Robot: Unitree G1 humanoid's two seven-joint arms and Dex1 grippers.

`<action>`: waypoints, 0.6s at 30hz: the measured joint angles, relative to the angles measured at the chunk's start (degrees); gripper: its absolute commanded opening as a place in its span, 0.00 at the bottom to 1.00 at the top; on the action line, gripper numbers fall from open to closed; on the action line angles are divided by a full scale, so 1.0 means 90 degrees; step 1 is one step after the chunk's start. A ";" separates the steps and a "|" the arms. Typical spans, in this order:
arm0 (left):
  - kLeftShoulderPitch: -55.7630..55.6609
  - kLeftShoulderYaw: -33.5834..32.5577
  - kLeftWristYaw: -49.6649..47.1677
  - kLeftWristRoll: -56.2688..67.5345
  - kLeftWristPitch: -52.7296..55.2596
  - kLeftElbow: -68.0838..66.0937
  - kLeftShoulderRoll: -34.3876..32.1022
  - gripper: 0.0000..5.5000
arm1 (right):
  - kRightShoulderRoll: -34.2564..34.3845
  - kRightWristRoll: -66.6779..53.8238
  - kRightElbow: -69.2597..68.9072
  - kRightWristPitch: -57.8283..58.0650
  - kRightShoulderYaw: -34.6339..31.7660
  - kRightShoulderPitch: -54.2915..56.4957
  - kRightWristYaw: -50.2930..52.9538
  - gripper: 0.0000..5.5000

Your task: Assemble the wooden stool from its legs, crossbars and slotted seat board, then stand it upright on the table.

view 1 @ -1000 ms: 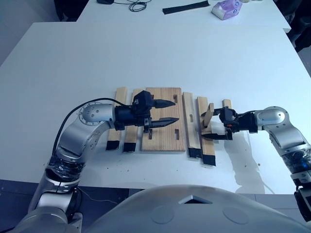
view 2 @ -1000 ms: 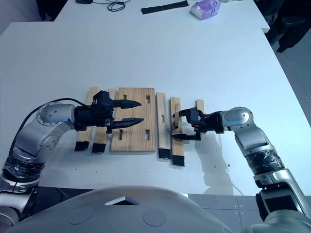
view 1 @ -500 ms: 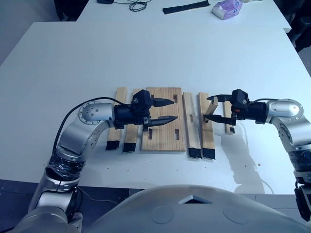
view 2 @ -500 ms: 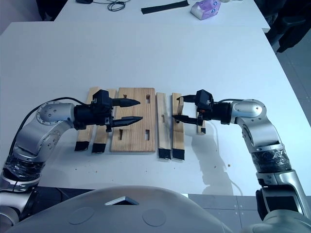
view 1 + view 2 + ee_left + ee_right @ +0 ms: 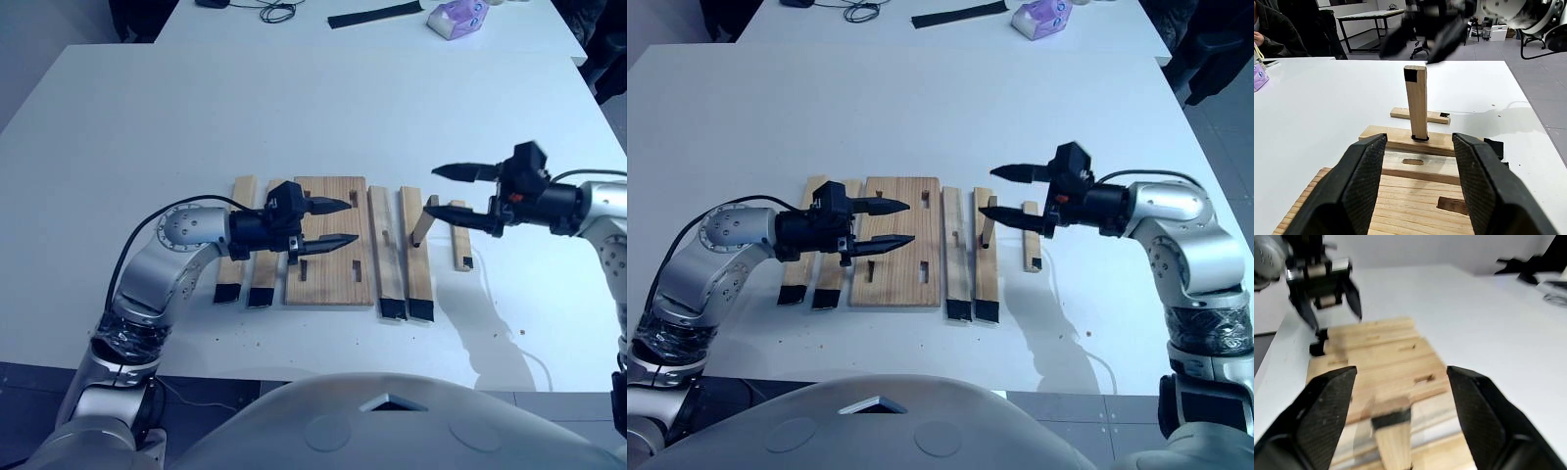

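Seat board (image 5: pixel 330 241): flat at lower centre of the eye views, near the front edge of the surface (image 5: pixel 147 127).
Left gripper (image 5: pixel 355 222): over the board, fingers apart, holding nothing.
Right gripper (image 5: pixel 431 189): centre right, raised off the surface, spread wide, holding nothing.
Short piece (image 5: pixel 421 226): standing in a slot of the long strip (image 5: pixel 416 257) right of the board; leaning in the eye views, upright in the left wrist view.
Small bar (image 5: pixel 460 250): flat, farthest right.
Room: wide stretch of surface from the pieces to the far edge.
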State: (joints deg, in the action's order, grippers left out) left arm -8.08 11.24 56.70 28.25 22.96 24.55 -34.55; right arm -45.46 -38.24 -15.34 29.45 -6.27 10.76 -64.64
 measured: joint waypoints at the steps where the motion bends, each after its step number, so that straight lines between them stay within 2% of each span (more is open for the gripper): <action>1: 0.0000 0.0000 0.0000 0.0000 -0.0001 0.0000 0.0000 0.45 | 0.0025 -0.0124 -0.0033 0.0097 -0.0073 0.0092 0.0080 0.62; 3: 0.0000 0.0003 -0.0001 0.0000 -0.0004 -0.0001 -0.0001 0.45 | 0.0180 -0.0307 -0.0126 0.0274 -0.0116 0.0343 0.0362 0.62; 6: -0.0003 0.0008 -0.0006 0.0001 -0.0004 -0.0001 0.0006 0.45 | 0.0640 -0.0485 -0.0263 0.0420 -0.0006 0.0555 0.0816 0.55; 9: -0.0035 0.0019 -0.0004 0.0000 -0.0004 -0.0022 0.0029 0.45 | 0.1054 -0.0462 -0.0474 0.0465 0.0382 0.0656 0.1197 0.52; 18: -0.0074 0.0048 -0.0007 -0.0007 -0.0006 -0.0062 0.0083 0.45 | 0.1203 -0.0397 -0.0544 0.0547 0.0660 0.0935 0.1347 0.52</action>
State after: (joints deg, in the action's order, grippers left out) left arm -8.74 11.67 56.64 28.19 22.91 23.99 -33.80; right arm -34.63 -41.81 -20.23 34.37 -0.33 19.17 -52.52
